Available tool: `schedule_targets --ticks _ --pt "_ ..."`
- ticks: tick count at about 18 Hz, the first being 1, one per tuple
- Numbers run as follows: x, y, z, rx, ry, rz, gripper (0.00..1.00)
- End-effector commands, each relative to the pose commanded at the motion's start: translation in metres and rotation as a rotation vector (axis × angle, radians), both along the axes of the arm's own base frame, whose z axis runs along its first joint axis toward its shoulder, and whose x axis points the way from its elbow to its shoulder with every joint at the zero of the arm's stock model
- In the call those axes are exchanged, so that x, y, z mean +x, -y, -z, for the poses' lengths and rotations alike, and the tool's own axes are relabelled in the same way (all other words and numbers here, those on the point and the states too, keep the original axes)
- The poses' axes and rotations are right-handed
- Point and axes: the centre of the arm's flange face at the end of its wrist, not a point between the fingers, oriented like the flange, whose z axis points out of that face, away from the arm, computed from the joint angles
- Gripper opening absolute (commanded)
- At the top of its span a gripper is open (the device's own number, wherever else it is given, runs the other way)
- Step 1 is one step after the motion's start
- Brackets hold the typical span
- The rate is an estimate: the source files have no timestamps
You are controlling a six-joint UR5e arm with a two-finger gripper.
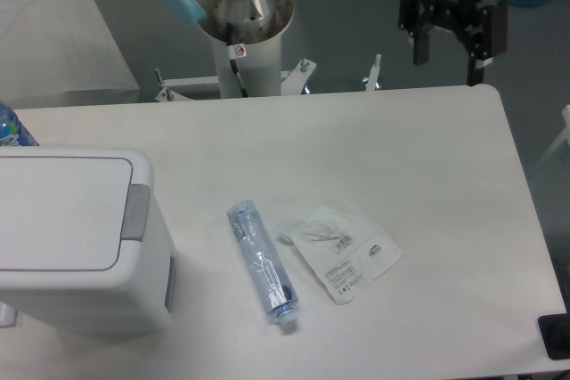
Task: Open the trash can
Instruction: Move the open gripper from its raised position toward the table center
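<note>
At the counter's [427, 157] far right edge, the hand [450, 52] hangs with fingers apart, well away from the trash can [80, 238]. Pressing squarely on the grey push tab [136, 212] should pop the closed lid [58, 211].

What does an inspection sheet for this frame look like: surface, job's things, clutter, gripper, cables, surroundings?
Surface: white table, bare over most of its top.
Job's things: trash can at the left edge, lid down, grey push tab on its right side.
Clutter: clear plastic bottle lying on its side at mid-table; clear plastic bag with small items just right of it; part of another bottle behind the can.
Gripper: gripper open, raised beyond the far right edge of the table, far from the can.
Cables: black cable at the arm base.
Surroundings: arm base behind the table; white cloth at upper left.
</note>
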Motion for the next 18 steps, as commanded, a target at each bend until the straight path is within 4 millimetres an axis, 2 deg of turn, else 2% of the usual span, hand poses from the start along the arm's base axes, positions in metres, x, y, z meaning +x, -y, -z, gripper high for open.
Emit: schedule_targets --ticks 10,12,18 --pt "0.000 -0.003 0.000 0.009 0.004 0.003 1.00" --pt "0.002 -0.003 -0.002 0.028 0.024 -0.045 1.00" --pt "0.013 -0.021 -0.004 0.204 0.179 -0.247 1.00"
